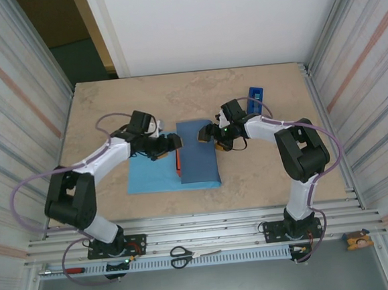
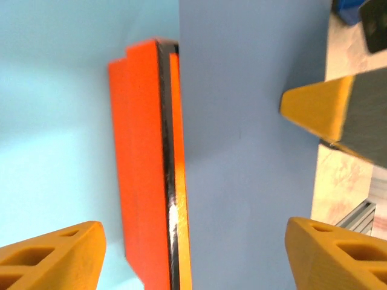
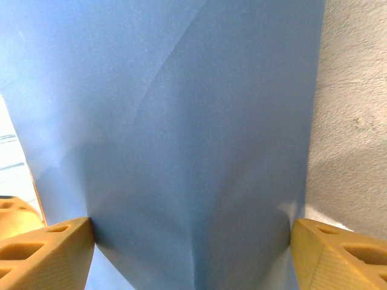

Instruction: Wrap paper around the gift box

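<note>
Robot test cell, lab type. Ribbed sheet-metal walls (image 1: 15,98) left and right, plain white panel (image 1: 224,21) at far side. Beige stone-pattern tabletop (image 1: 277,179). Silver slotted aluminium rails (image 1: 214,227) along near edge carry two bolted black-and-white robot arms (image 1: 101,159). Black-handled scissors (image 1: 182,255) and red-handled screwdriver (image 1: 69,269) lie there.

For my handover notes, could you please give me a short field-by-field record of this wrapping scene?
gift box: orange, lying on the paper, left edge exposed
paper: right part folded over the box, darker face up; light face showing on the left
left pincer: open, above the box's exposed edge
right pincer: open, over the folded flap
tape dispenser: blue, far right, apart from the paper
scissors: near edge, apart from the paper
</note>
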`<state>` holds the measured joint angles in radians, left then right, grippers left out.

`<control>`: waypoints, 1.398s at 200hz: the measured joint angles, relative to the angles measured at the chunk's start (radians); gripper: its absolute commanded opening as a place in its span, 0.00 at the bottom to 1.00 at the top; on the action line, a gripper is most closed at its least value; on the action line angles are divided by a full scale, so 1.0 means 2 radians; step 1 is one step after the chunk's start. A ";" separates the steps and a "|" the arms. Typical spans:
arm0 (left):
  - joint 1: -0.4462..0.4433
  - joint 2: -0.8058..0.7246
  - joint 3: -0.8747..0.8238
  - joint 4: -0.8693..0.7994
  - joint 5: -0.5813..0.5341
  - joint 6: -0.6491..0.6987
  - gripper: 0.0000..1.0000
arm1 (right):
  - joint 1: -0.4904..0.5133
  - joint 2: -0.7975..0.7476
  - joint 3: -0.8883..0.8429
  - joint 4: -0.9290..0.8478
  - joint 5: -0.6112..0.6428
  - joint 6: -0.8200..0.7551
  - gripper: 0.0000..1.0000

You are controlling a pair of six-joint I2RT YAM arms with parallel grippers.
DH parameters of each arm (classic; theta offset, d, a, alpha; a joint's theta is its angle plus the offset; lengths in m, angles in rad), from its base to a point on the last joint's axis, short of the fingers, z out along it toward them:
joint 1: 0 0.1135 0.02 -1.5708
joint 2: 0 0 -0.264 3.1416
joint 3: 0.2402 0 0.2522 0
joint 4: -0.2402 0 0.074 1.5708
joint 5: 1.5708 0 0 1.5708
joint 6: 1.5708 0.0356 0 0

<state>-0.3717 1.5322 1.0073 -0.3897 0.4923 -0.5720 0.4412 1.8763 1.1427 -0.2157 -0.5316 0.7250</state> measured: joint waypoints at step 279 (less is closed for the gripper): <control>-0.028 0.086 0.006 0.059 -0.003 -0.003 0.51 | -0.017 -0.002 0.047 -0.059 0.017 0.002 0.85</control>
<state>-0.4278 1.7035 1.0187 -0.2710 0.4858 -0.5789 0.4065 1.8713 1.2373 -0.3336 -0.4980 0.7288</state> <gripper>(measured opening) 0.517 0.848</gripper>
